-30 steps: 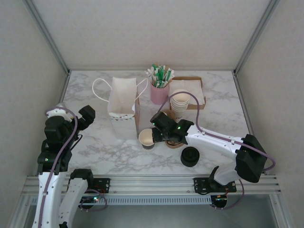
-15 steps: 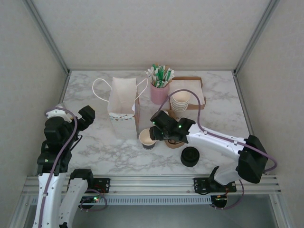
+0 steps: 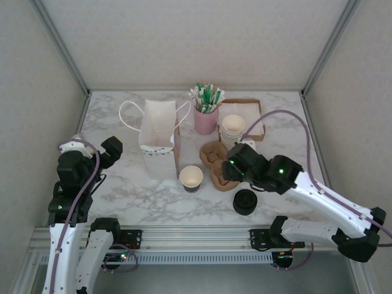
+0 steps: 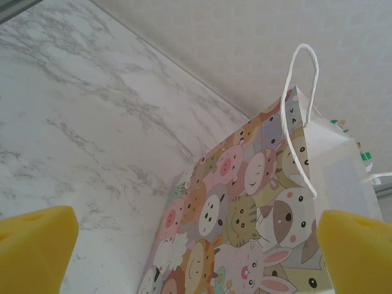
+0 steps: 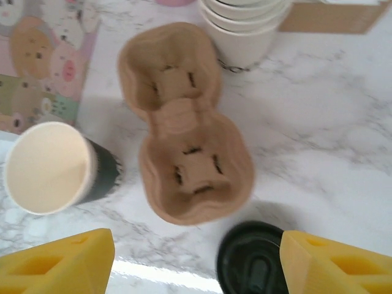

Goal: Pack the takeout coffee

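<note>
A white marble-patterned tabletop sat enclosed by pale textured walls, with aluminium frame posts in the back corners, evenly lit.

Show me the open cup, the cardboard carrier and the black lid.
open cup (image 5: 49, 166), right wrist view, on its cream inside.
cardboard carrier (image 5: 182, 119), right wrist view, on the bridge between its wells.
black lid (image 3: 244, 201), top external view, on its top.

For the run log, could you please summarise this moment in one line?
right gripper open above carrier | left gripper open, facing bag | paper cup upright, lidless, beside bag | black lids beside carrier
</note>
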Controlling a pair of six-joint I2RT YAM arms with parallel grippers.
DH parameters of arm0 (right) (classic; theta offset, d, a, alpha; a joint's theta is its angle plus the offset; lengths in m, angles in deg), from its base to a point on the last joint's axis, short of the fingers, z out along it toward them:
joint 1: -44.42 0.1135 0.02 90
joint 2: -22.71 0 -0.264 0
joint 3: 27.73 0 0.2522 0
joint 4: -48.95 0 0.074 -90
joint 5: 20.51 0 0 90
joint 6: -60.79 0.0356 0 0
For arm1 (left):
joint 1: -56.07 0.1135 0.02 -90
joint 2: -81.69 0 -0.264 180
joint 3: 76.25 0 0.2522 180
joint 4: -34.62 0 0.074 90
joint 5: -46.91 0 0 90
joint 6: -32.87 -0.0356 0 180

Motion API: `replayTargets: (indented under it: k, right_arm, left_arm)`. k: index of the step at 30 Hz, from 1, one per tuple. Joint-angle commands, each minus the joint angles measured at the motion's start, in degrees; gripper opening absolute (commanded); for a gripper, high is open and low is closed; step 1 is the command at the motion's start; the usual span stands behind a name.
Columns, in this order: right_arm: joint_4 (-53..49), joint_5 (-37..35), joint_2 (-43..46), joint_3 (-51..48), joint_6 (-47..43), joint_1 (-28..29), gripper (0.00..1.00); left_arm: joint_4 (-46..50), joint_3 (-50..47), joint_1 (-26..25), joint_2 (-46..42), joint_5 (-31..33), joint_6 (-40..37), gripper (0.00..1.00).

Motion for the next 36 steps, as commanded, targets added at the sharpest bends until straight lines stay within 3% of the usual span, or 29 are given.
replayTargets:
  k: [1, 17, 36]
  right_arm:
    - [-8.7, -3.4, 1.6, -3.7, 6.5, 0.2, 0.74]
    - [-4.6, 2.3, 0.8, -17.9, 10.2, -2.2, 0.89]
    - [2.9, 7.2, -5.6, -21.0, 9.1, -3.3, 0.88]
  left_arm:
    - [-0.9, -0.6, 0.7, -0.9, -1.1, 0.4, 1.00]
    - [-0.9, -0.8, 0.7, -0.6, -1.2, 0.5, 1.00]
    - [-0.8, -0.8, 0.7, -0.5, -1.0, 0.4, 1.00]
